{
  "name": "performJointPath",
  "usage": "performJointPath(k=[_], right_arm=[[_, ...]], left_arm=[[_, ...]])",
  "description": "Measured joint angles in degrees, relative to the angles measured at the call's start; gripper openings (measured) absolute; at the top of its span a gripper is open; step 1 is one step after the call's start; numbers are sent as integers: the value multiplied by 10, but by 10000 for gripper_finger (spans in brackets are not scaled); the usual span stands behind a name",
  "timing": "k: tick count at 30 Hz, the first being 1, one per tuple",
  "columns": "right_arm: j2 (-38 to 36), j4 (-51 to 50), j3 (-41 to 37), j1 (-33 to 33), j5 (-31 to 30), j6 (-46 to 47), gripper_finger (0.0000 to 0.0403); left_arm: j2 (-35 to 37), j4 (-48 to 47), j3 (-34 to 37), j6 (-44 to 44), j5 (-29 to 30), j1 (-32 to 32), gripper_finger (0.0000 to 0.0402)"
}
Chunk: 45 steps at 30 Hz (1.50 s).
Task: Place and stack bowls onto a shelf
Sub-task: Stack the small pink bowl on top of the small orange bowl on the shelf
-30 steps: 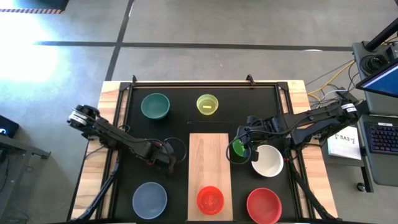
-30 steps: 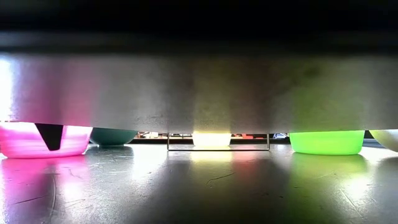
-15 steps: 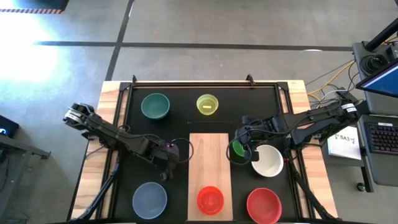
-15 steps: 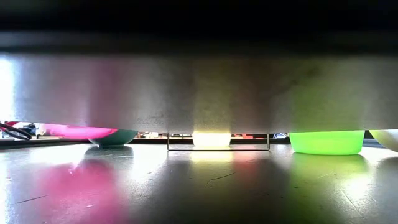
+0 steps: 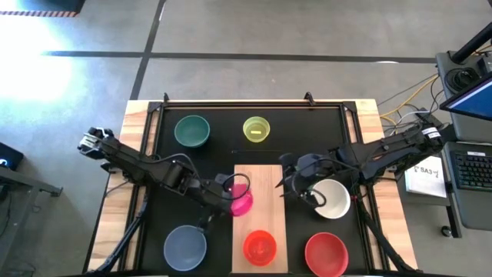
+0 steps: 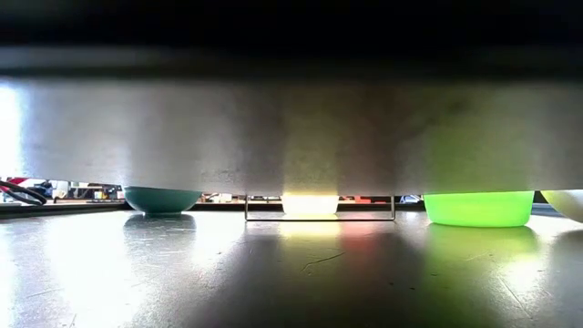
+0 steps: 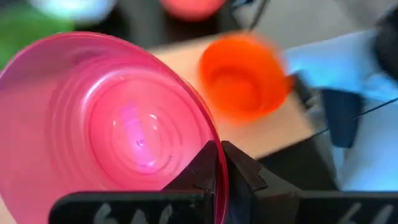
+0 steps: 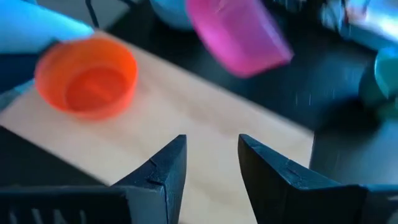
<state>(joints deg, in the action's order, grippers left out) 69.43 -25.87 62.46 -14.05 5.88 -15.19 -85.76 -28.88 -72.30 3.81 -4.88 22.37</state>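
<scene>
Your black surface (image 5: 215, 154) carries the shelf (image 5: 260, 185); your left hand (image 5: 227, 197) pinches the magenta bowl (image 5: 241, 200) above its left edge, while your right hand (image 5: 290, 182) hovers parted, empty.

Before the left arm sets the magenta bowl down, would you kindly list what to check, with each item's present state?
1. Left gripper shut on magenta bowl rim: ok.
2. Bowl above the shelf: partly, over its left edge; not ok.
3. Orange-red bowl clear of the drop spot: ok.
4. Right gripper open, empty, over the shelf's right edge: ok.
5. Bright green bowl position seen from above: cannot tell.
</scene>
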Motion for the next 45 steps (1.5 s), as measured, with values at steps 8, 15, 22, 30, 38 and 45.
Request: performJointPath(k=[8,15,22,30,38,45], right_arm=[[0,91,0,-18,6,-71,134],[0,104,0,-19,72,-65,134],[0,120,0,-25,93,-64,134],[0,121,0,-34,143,-42,134],[0,125,0,-52,157,-61,134],[18,128,0,-56,193,-74,134]], left_arm=[[-29,32,-31,-117,-61,4,0],[-51,60,-32,-231,-142,4,0],[-95,60,-80,-341,-142,-9,0],[-136,-4,-149,-406,-141,-29,0],[-149,13,-168,-426,-142,-49,0],[-170,24,-188,-460,-170,-67,0]])
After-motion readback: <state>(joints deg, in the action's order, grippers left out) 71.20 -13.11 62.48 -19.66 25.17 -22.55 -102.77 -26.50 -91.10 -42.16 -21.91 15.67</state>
